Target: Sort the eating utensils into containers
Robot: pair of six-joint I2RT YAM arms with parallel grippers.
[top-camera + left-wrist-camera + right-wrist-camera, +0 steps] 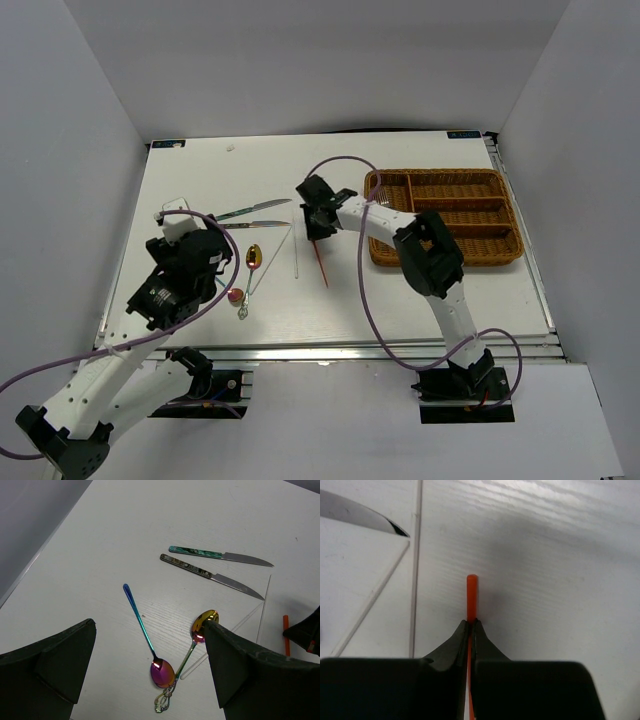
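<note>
Closest to the lens, low on the left of the overhead view: left gripper (149, 628), jaws spread wide apart, gripping nothing, hovering over two spoons.

Beneath everything, white table (400, 300). At its far right, brown wicker tray (440, 262), with one section running crosswise at the left end and three parallel slots stretching to the right.

Just left of the tray, right gripper (470, 622), reaching down to the tabletop, fingers pressed together on a red chopstick (471, 592). Clamped close to one end, with a short stub poking past the fingertips and the rest trailing toward the near edge of the table. Impossible to tell whether lifted or touching the surface.

Farther left, well apart from the tray, two knives side by side, nearly parallel, blades pointing rightward: green-handled knife (220, 556) on the far side, dark-handled knife (210, 573) just beside.

Closer in, gold spoon (193, 647), bowl partly hidden behind one finger of the left gripper, ornate handle end just beside the bowl of the pink-bowled spoon (161, 673), whose slim blue-green handle angles away to the left.

Thinnest of all, between knives and red chopstick: straight white chopstick (417, 555) and slanted white chopstick (370, 600), far ends just beside each other, spreading apart toward the near edge.
</note>
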